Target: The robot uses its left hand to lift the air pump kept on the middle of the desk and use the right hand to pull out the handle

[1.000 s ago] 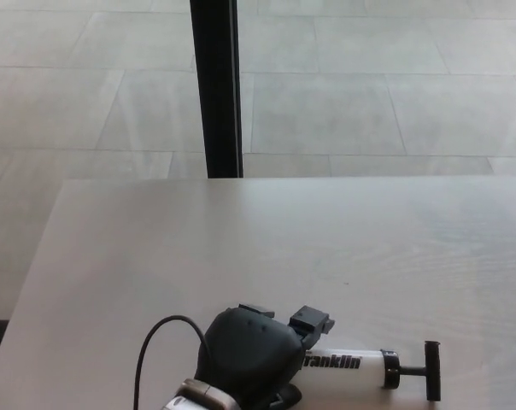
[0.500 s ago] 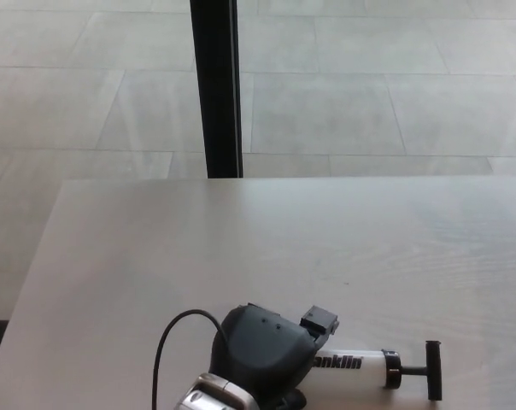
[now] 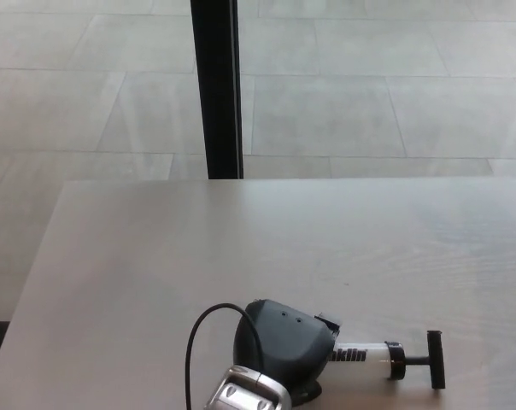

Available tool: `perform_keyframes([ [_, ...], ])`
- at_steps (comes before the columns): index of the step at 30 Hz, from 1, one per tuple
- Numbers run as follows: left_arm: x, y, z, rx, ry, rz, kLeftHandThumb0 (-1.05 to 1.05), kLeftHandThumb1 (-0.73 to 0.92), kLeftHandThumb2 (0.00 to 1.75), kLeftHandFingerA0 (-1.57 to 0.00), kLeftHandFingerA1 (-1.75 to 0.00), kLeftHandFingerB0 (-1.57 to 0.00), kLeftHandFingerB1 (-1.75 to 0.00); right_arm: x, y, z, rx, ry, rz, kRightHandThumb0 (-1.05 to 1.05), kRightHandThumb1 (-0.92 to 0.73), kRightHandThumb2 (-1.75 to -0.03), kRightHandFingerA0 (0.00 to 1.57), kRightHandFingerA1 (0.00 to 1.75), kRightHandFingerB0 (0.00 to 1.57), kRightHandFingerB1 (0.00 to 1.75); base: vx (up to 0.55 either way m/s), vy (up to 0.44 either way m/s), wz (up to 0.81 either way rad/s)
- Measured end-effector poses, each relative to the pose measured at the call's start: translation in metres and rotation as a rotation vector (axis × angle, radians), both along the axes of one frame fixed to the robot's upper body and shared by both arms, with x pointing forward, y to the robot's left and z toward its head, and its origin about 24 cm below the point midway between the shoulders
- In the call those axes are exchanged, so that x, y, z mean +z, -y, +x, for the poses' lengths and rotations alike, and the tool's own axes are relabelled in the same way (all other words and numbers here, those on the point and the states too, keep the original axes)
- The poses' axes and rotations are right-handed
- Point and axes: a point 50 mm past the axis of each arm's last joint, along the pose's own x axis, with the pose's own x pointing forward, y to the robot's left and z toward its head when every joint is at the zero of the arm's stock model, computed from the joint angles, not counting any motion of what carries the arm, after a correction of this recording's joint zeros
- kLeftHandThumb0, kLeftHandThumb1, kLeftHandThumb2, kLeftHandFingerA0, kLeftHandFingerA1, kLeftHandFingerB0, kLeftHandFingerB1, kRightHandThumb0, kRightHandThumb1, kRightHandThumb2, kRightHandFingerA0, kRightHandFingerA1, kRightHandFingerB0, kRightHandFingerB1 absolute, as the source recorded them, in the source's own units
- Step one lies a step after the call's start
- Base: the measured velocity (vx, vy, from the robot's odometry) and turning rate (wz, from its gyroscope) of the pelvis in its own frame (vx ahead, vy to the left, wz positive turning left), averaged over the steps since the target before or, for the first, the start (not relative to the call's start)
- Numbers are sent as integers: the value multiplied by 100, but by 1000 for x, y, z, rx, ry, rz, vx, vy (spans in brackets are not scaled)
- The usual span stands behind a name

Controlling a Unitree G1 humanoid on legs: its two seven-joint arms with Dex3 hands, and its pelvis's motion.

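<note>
The air pump (image 3: 367,354) lies on its side near the front edge of the desk (image 3: 241,248). It has a white barrel with black lettering, a black collar and a black T-handle (image 3: 435,371) pointing right. My left hand (image 3: 284,348) sits over the left part of the barrel and hides that end. Its grip on the pump is hidden beneath the black back of the hand. A black cable (image 3: 200,342) loops from the wrist. The right hand does not show.
A pale wooden desk fills the lower half of the view, its left edge slanting at the picture's left. Beyond its far edge a black post (image 3: 215,85) stands on a tiled floor.
My left hand has slid right along the pump barrel, covering more of the lettering. The pump has shifted slightly toward the far edge of the desk.
</note>
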Motion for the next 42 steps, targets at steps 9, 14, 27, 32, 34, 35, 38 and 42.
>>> perform_keyframes([
  [9,-10,-1,-2,68,-22,-17,-22,68,65,-83,-119,-72,-70,2,3,1,-31,6,-24,-66,-83,-65,58,97,48,38,0,0,0],
  [14,-11,-2,-2,69,-8,-11,-30,81,73,-86,-142,-74,-73,2,4,0,-40,10,-22,-55,-84,-65,57,84,60,44,0,0,0],
  [27,-17,-15,2,105,22,-119,-20,64,89,-83,-175,-74,-124,3,3,0,-36,21,-20,-52,-83,-67,57,135,51,42,0,0,0],
  [32,-14,-22,6,110,41,-223,-13,57,108,-82,-175,-65,-156,1,2,1,-30,19,-11,-54,-82,-65,66,110,52,43,0,0,0],
  [34,-13,-25,8,112,41,-260,-13,57,109,-81,-175,-62,-164,1,1,1,-28,17,-9,-53,-82,-65,65,114,53,43,0,0,0],
  [35,-13,-27,8,112,40,-278,-10,57,109,-82,-175,-62,-168,1,1,1,-27,16,-8,-53,-81,-64,65,115,53,44,0,0,0],
  [38,-11,-33,12,116,37,-331,-13,58,118,-78,-175,-69,-160,-1,0,1,-23,11,-10,-49,-65,-104,74,96,41,58,0,0,0],
  [42,0,-45,21,129,61,-409,-11,57,118,-78,-175,-70,-158,-5,-4,1,-4,-3,-8,-52,-65,-103,73,97,43,59,0,0,0],
])
